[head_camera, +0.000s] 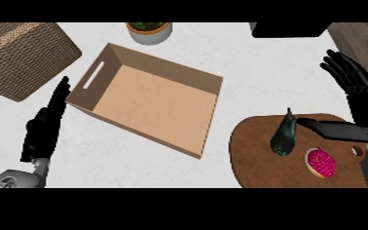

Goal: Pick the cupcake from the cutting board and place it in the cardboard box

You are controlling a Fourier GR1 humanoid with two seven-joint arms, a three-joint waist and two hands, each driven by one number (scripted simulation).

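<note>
Wide-open fingers on right hand [351, 80] by cutting board [251, 161], cupcake [321, 162] untouched; straight, empty fingers on left hand [43, 124] beside cardboard box [155, 102].

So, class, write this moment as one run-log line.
cupcake: on cutting board, untouched | cardboard box: open top, cupcake not inside | right hand: open, beyond board | left hand: open, beside box

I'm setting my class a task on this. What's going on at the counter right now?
The robot has not picked anything up yet. The cupcake sits on the cutting board beside a dark green vegetable. The right hand is open at the view's right edge, above the board. The left hand rests open, left of the cardboard box.
</note>
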